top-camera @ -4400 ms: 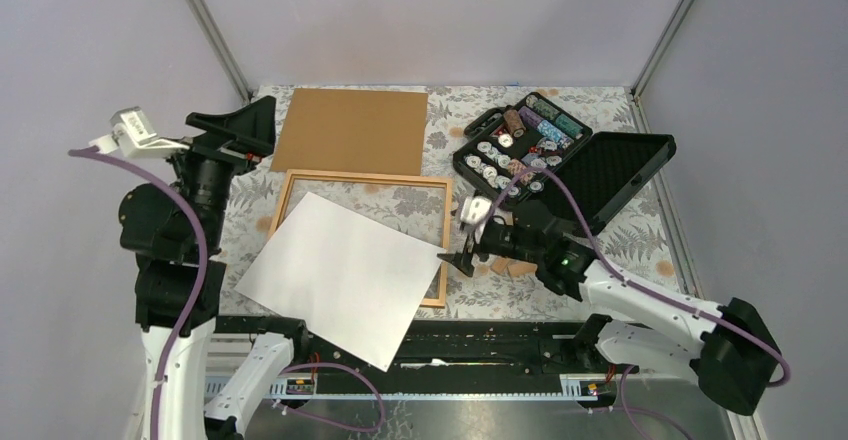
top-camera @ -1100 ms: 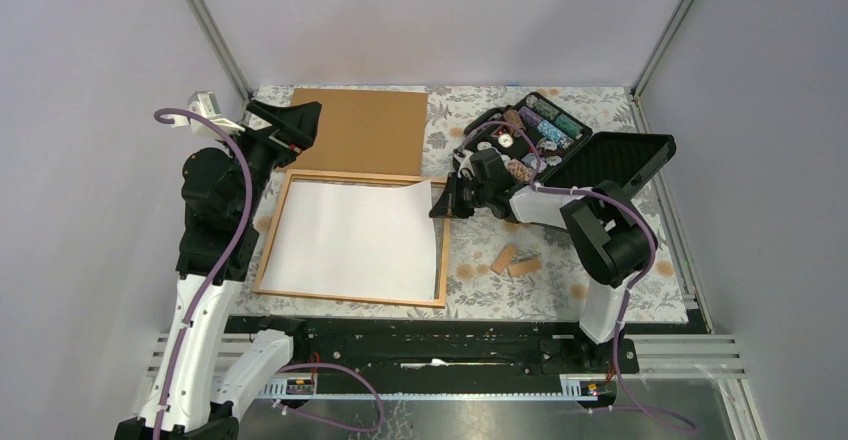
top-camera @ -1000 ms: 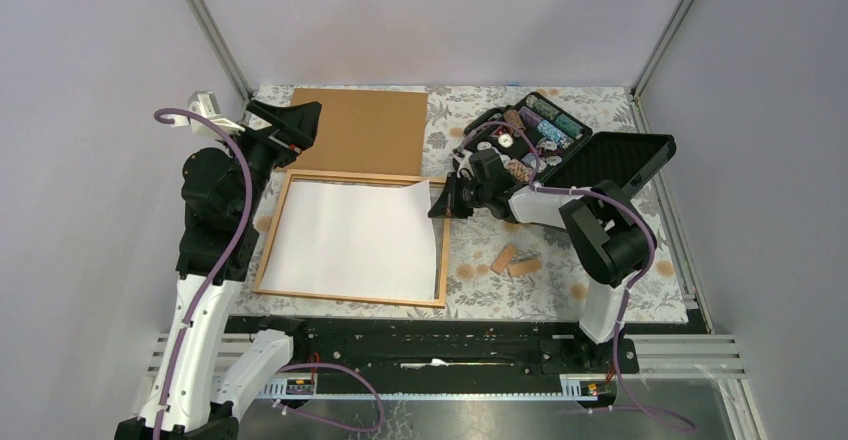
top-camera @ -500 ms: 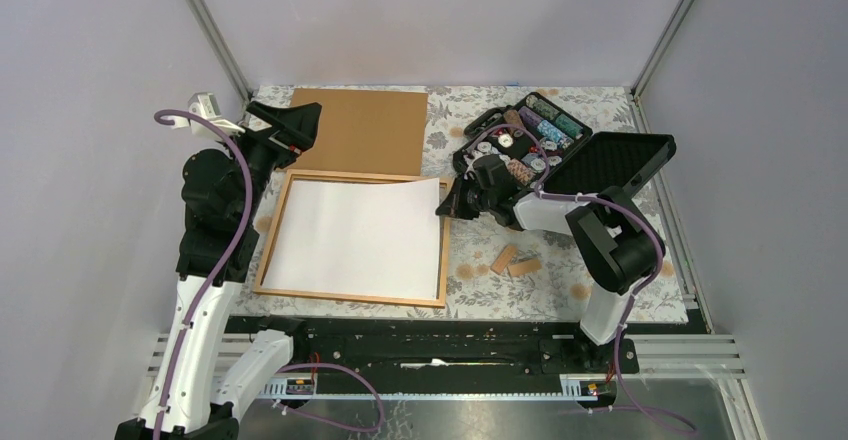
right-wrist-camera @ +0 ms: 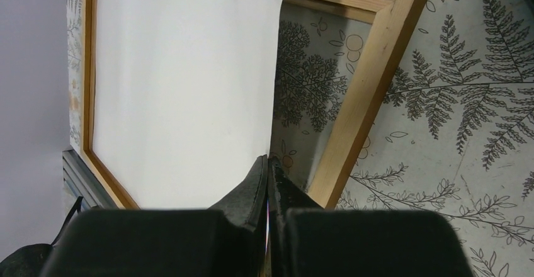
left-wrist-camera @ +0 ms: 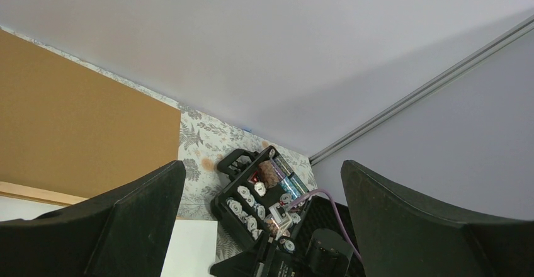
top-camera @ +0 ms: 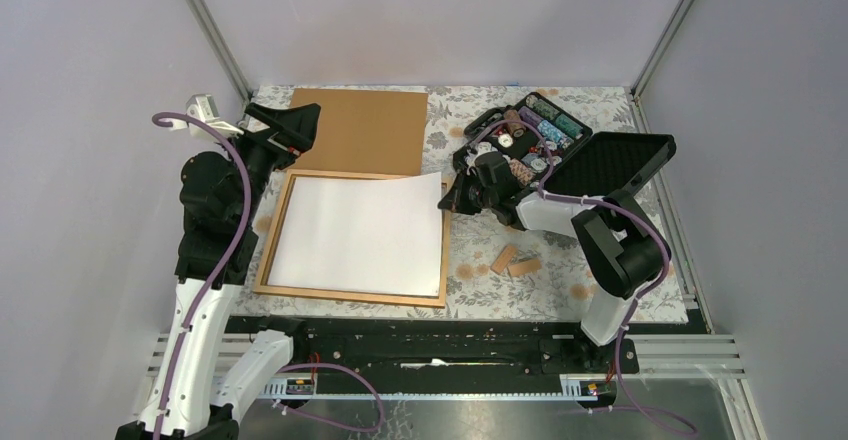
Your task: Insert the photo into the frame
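Across the fern-patterned table (top-camera: pixel 560 295), your biggest piece is the thin light orange-tan wooden picture frame (top-camera: pixel 340 297), lying flat on the left half with its long sides running left to right. Over its opening lies the large rectangular paper photo (top-camera: pixel 355 232), plain white back up, so the printed side cannot be seen. It fills most of the opening. Its far right corner rides up on the frame's far rail, and the right wrist view shows a strip of table between the photo's right edge and the right rail.

Just beyond the frame, the plain brown backing board (top-camera: pixel 355 130) lies flat against the far edge of the table, touching or almost touching the frame's far rail. To the right stands an open black plastic case (top-camera: pixel 615 165), its lid folded back, its tray holding rolls and round discs.

Your right fingers (right-wrist-camera: pixel 261 182) are pressed together on the photo's right edge, pinching the paper just inside the right rail, near the frame's far right corner. Your left fingers (top-camera: pixel 292 125) are spread wide with nothing between them, held in the air above the backing board's left end.

Two small tan wooden blocks (top-camera: pixel 515 260) lie side by side on the table, right of the frame.
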Robot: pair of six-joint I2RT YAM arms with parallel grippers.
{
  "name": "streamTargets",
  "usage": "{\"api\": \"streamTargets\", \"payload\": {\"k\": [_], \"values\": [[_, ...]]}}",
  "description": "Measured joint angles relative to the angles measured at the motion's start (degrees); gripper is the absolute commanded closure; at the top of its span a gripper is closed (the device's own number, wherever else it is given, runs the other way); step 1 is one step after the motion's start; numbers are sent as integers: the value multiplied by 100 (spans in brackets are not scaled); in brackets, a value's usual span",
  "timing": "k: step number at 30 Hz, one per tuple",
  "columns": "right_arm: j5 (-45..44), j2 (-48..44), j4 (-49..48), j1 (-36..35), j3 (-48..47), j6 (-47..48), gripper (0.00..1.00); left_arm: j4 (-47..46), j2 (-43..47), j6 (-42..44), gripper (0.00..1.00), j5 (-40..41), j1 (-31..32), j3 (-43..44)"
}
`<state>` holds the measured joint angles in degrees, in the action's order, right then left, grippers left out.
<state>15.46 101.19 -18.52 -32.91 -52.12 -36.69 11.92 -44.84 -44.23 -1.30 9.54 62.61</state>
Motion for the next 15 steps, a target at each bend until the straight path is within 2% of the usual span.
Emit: {"api": "streamTargets", "payload": {"k": [7,9,13,15], "values": [[177,201,-131,-15,-118,-35,100,0,11,0,1,-2,0,-2],[175,267,-151,-50,-142,-70,97,-2,11,-2,1,-2,0,-2],[129,291,-96,-142,-149,-118,69,-2,11,-2,1,-2,0,-2],[11,291,48,-166,-186,-72,58,-2,11,-2,1,-2,0,-2]]}}
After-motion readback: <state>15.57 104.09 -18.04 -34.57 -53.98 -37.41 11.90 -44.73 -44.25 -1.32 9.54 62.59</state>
